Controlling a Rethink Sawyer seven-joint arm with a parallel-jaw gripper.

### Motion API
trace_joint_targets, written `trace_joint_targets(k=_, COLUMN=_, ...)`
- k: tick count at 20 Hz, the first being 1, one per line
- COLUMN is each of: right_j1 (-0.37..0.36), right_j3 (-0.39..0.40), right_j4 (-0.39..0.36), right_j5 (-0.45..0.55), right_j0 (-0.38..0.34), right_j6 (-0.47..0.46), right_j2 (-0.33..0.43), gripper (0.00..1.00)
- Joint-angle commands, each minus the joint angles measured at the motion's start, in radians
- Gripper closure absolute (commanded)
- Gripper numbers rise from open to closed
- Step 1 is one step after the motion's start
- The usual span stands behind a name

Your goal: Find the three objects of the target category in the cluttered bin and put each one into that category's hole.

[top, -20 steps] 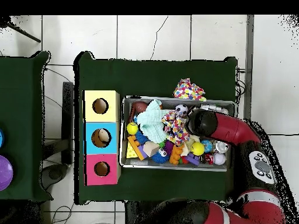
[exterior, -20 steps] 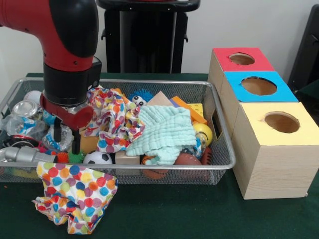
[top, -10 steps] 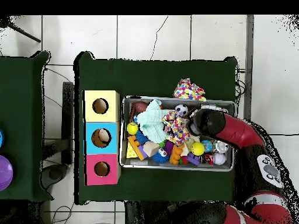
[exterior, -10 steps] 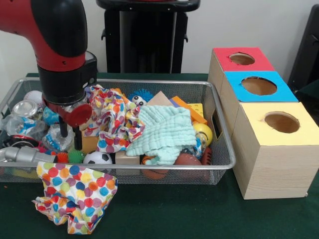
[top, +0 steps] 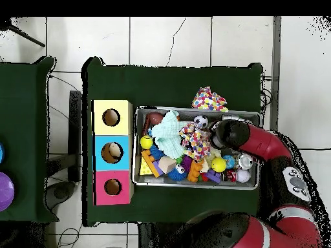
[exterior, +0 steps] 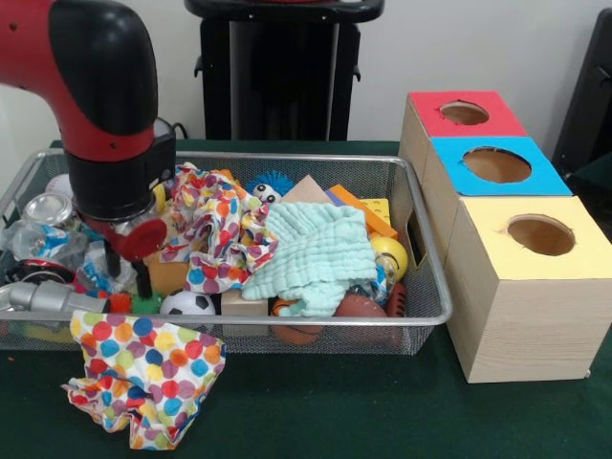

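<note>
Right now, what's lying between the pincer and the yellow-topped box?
In the front view, a polka-dot cloth, then a mint cloth and a yellow ball, lie between the pincer and the box.

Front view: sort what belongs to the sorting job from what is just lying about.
In the job:
wire bin
hand
soccer ball
yellow ball
red box
blue box
yellow box

Lying about:
polka-dot cloth on the table
black stand
</note>
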Motion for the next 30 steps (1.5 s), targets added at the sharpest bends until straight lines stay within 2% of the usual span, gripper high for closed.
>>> trace_joint_targets(k=1, right_j1=0.150, right_j3=-0.107, right_j4=-0.070, right_j5=-0.086, right_j0=-0.014, right_j6=-0.016, right_j2=0.024, gripper=0.00)
trace_joint_targets(k=5, right_j1=0.186, right_j3=-0.133, right_j4=-0.075, right_j5=-0.107, right_j0=-0.014, right_j6=-0.008, right_j2=0.022, gripper=0.00)
trace_joint_targets(k=11, right_j1=0.204, right_j3=-0.149, right_j4=-0.086, right_j5=-0.102, right_j0=0.006, right_j6=-0.001, right_j2=-0.003, gripper=0.00)
trace_joint_targets(k=15, right_j1=0.220, right_j3=-0.160, right_j4=-0.088, right_j5=-0.133, right_j0=0.013, right_j6=0.024, right_j2=-0.017, gripper=0.00)
trace_joint_targets(k=18, right_j1=0.242, right_j3=-0.197, right_j4=-0.105, right_j5=-0.209, right_j0=0.060, right_j6=0.106, right_j2=-0.095, gripper=0.00)
trace_joint_targets(k=19, right_j1=0.259, right_j3=-0.217, right_j4=-0.116, right_j5=-0.257, right_j0=0.097, right_j6=0.164, right_j2=-0.157, gripper=0.00)
trace_joint_targets(k=22, right_j1=0.282, right_j3=-0.240, right_j4=-0.101, right_j5=-0.276, right_j0=0.125, right_j6=0.192, right_j2=-0.206, gripper=0.00)
trace_joint_targets(k=24, right_j1=0.292, right_j3=-0.258, right_j4=-0.090, right_j5=-0.260, right_j0=0.123, right_j6=0.167, right_j2=-0.209, gripper=0.00)
trace_joint_targets(k=25, right_j1=0.290, right_j3=-0.254, right_j4=-0.066, right_j5=-0.223, right_j0=0.092, right_j6=0.125, right_j2=-0.166, gripper=0.00)
trace_joint_targets(k=28, right_j1=0.289, right_j3=-0.269, right_j4=-0.039, right_j5=-0.118, right_j0=0.061, right_j6=0.042, right_j2=-0.125, gripper=0.00)
trace_joint_targets(k=29, right_j1=0.288, right_j3=-0.281, right_j4=-0.043, right_j5=-0.066, right_j0=0.052, right_j6=-0.005, right_j2=-0.110, gripper=1.00)
trace_joint_targets(k=30, right_j1=0.287, right_j3=-0.286, right_j4=-0.038, right_j5=-0.038, right_j0=0.049, right_j6=-0.015, right_j2=-0.106, gripper=1.00)
